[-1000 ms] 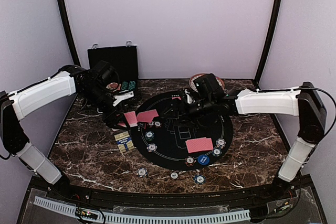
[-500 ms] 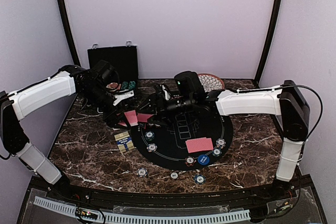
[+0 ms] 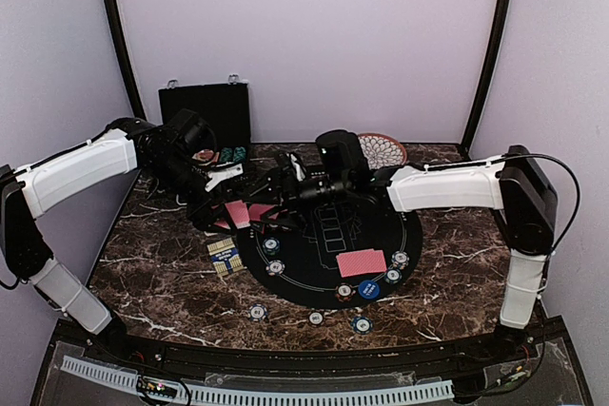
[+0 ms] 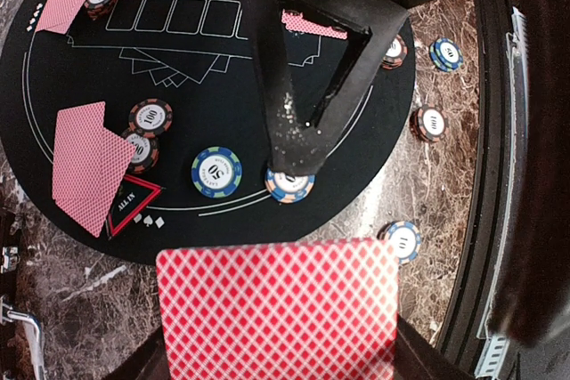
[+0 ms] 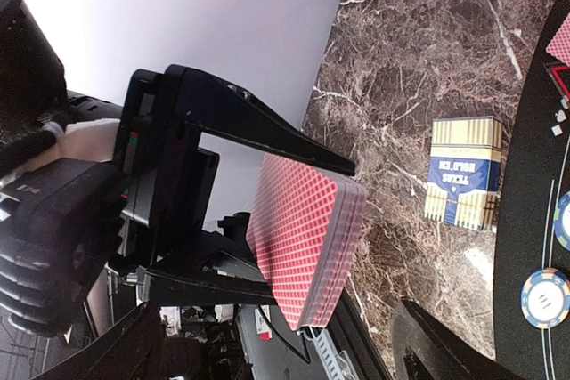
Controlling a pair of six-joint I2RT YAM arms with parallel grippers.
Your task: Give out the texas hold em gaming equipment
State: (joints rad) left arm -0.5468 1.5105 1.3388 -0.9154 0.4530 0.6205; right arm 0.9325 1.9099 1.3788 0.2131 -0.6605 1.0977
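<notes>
My left gripper (image 3: pixel 221 208) is shut on a deck of red-backed cards (image 4: pixel 278 309), held above the table's left part beside the round black mat (image 3: pixel 328 235). My right gripper (image 3: pixel 262 199) is open and empty; it has reached across the mat to the deck. In the right wrist view the deck (image 5: pixel 307 251) sits just ahead of my right gripper (image 5: pixel 280 335), between its spread jaws. Red-backed cards (image 3: pixel 362 261) lie on the mat, with two more (image 4: pixel 85 162) beside a red-triangle button (image 4: pixel 134 205). Striped chips (image 4: pixel 216 171) and a blue button (image 3: pixel 369 289) ring the mat.
A blue and yellow card box (image 3: pixel 223 256) lies left of the mat. The black hinged case (image 3: pixel 205 111) stands open at the back left. A patterned round plate (image 3: pixel 381 147) is at the back. Loose chips (image 3: pixel 258 312) lie near the front edge.
My right arm has swung left across the mat, from its middle to the deck in my left gripper. My left arm and the deck have stayed put.
</notes>
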